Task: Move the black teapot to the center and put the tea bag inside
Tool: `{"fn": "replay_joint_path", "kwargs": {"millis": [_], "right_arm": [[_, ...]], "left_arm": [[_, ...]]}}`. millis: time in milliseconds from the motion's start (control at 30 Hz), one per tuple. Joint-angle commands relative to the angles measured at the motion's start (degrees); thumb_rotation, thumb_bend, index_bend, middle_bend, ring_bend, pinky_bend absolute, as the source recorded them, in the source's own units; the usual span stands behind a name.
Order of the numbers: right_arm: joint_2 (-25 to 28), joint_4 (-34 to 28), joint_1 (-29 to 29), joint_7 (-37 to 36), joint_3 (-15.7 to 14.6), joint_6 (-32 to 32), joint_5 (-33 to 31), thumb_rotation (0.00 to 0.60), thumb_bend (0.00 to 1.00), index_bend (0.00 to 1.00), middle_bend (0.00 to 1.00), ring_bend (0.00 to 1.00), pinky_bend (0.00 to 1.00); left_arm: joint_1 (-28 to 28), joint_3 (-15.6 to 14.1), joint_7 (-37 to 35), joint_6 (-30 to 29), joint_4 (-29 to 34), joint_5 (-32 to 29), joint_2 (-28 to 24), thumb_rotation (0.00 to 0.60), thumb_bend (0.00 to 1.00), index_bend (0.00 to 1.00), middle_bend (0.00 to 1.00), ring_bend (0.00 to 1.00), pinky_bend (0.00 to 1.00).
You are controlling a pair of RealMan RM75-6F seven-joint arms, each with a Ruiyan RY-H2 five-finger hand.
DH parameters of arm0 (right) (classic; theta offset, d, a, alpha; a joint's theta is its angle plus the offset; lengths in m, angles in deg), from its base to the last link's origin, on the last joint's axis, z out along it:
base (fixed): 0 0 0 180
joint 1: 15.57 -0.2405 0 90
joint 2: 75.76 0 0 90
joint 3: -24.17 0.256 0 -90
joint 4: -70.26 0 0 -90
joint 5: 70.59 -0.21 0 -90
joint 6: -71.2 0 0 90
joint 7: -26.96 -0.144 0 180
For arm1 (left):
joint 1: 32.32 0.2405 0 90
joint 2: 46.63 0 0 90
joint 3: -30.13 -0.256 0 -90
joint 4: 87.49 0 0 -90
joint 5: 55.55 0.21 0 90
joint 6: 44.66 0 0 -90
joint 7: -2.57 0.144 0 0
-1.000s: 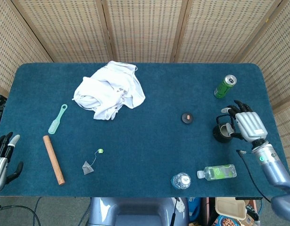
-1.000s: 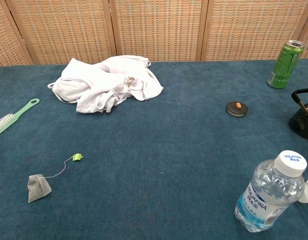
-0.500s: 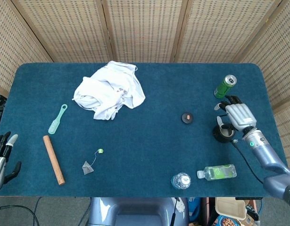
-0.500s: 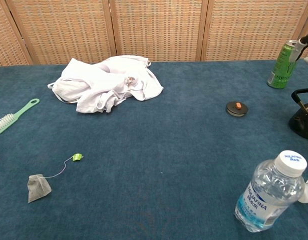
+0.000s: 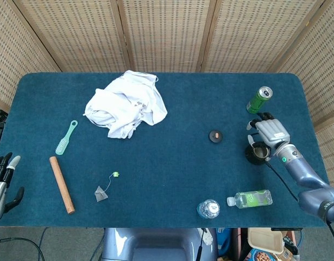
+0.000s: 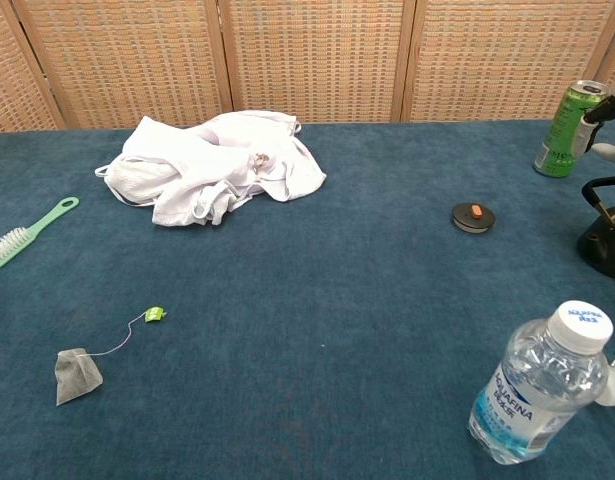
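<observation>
1. The black teapot [image 5: 258,153] stands lidless near the bench's [image 5: 183,179] right edge.
2. The right hand [image 5: 271,130] hovers just above it, fingers [image 5: 257,122] curled, holding nothing.
3. The tea bag [image 5: 100,193] lies far left.

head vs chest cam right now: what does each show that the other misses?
Only the head view: the left hand over the table's left edge, the wooden rod, the lying bottle and most of the right hand above the black teapot. Only the chest view: nothing extra, just a side-on look at the teapot's handle. Both: teapot, tea bag, lid, green can, white cloth, brush, upright bottle.
</observation>
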Motion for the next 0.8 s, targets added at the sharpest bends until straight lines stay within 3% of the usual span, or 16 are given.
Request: {"fn": "replay_joint_path", "kwargs": {"millis": [33, 200, 400, 800], "right_arm": [[-1.0, 1.4, -0.6, 0.4, -0.8, 1.0, -0.4, 0.306, 0.72, 0.34, 0.34, 0.06, 0.06], [-2.3, 4.1, -1.3, 1.2, -1.9, 2.4, -0.9, 0.305, 0.72, 0.34, 0.33, 0.07, 0.06], [-3.4, 7.0, -2.0, 1.6, -2.7, 3.8, -1.4, 0.302, 0.72, 0.34, 0.35, 0.18, 0.06], [-5.5, 11.8, -3.7, 1.1, -3.7, 7.2, -1.9, 0.302, 0.72, 0.34, 0.37, 0.21, 0.09]], "left_arm": [[0.0, 0.0, 0.0, 0.0, 0.0, -0.1, 0.0, 0.600, 0.43, 0.00, 0.00, 0.00, 0.00], [0.0, 0.0, 0.2, 0.1, 0.0, -0.1, 0.1, 0.600, 0.43, 0.00, 0.00, 0.00, 0.00], [0.0, -0.1, 0.3, 0.1, 0.1, -0.1, 0.1, 0.600, 0.43, 0.00, 0.00, 0.00, 0.00], [-0.1, -0.1, 1.0, 0.5, 0.4, -0.6, 0.2, 0.600, 0.44, 0.00, 0.00, 0.00, 0.00]]}}
